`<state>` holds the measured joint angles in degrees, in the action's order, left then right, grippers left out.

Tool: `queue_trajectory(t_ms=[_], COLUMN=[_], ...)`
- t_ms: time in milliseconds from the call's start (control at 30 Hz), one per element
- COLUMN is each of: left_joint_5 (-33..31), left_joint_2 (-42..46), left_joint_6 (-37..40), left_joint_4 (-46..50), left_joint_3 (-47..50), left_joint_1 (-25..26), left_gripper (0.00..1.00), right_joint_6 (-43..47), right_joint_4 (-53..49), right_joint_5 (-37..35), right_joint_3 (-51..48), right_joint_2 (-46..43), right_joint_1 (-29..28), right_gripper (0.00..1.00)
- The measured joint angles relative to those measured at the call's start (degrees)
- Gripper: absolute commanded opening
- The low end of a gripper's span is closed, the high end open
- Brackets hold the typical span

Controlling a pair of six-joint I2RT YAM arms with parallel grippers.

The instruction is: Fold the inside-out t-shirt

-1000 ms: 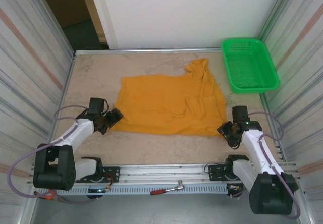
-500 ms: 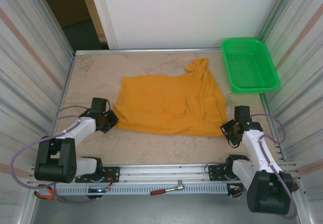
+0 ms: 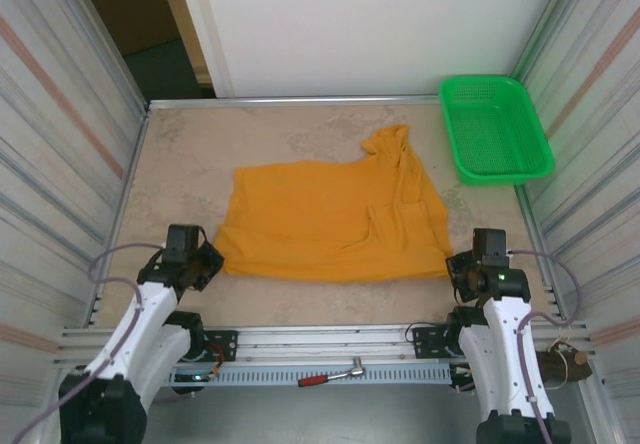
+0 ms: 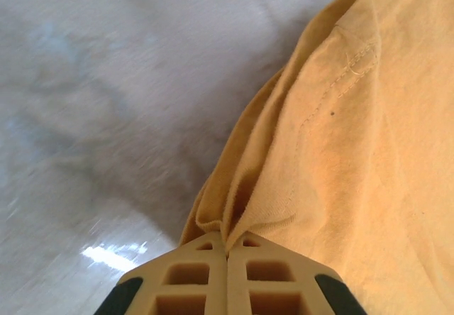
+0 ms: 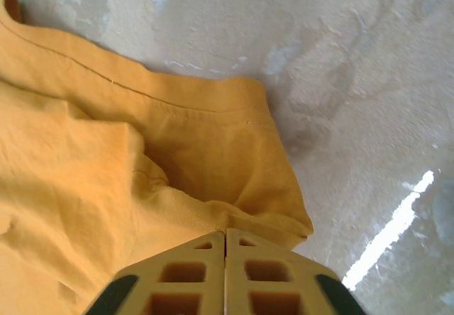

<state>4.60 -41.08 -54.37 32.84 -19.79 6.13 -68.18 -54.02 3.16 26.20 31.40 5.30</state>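
The orange-yellow t-shirt (image 3: 325, 222) lies spread across the middle of the table, one sleeve bunched toward the back right. My left gripper (image 3: 205, 264) is shut on the shirt's near left corner; in the left wrist view the fabric (image 4: 340, 137) is pinched between the closed fingers (image 4: 195, 276). At the near right corner my right gripper (image 3: 462, 266) is shut on the hem. The right wrist view shows the cloth (image 5: 106, 187) running into the closed fingertips (image 5: 262, 272). No dark logo is visible.
A green plastic basket (image 3: 495, 129) stands at the back right corner. Striped walls close in both sides. A metal rail (image 3: 330, 349) with a red-handled tool (image 3: 330, 376) runs along the near edge.
The left gripper has pulled back toward the near edge, dragging the shirt's front edge with it. The shirt now lies flatter and nearer the arms.
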Motion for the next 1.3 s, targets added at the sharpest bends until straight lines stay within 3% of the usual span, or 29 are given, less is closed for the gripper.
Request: queue_trajectory(t_ms=[67,133,267,400,600,800,967,1100,1300], left_joint_5=[-0.7,-2.0,-4.9,-6.3,-3.7,0.8,3.3,4.1,4.9], left_joint_2=[2.9,5.0,5.2,-2.6,-31.0,-56.8,-66.4,-68.3,-70.1], left_joint_6=[-1.0,-1.4,-0.2,4.0,14.2,23.3,27.0,28.1,29.4], left_joint_4=[3.1,6.3,10.5,7.8,-1.1,-3.7,-1.5,-0.7,0.4], left_joint_3=[0.1,-0.3,-5.6,-14.2,-33.9,-54.5,-63.7,-65.8,-68.3], left_joint_1=[0.0,0.0,0.0,0.0,-1.5,-2.7,-3.0,-3.0,-3.3], left_gripper=[0.63,0.75,0.80,0.84,0.89,0.96,0.96,0.96,0.96], right_joint_6=[-0.4,-0.4,1.2,7.1,20.9,33.0,38.8,41.2,41.9], right_joint_4=[-1.0,-2.3,-3.4,1.3,9.2,10.3,4.6,-0.8,-3.5], right_joint_5=[0.1,0.1,0.2,2.6,6.8,5.8,3.2,0.8,-0.4], right_joint_3=[0.0,0.7,6.7,16.5,41.1,70.6,96.1,112.7,117.5], right_joint_2=[-0.1,0.1,0.9,8.0,40.0,72.5,95.5,109.7,116.8], right_joint_1=[0.1,0.1,0.1,-0.1,-5.6,-11.1,-11.7,-11.6,-10.8], right_gripper=[0.59,0.59,0.59,0.59,0.59,0.59,0.50,0.50,0.54])
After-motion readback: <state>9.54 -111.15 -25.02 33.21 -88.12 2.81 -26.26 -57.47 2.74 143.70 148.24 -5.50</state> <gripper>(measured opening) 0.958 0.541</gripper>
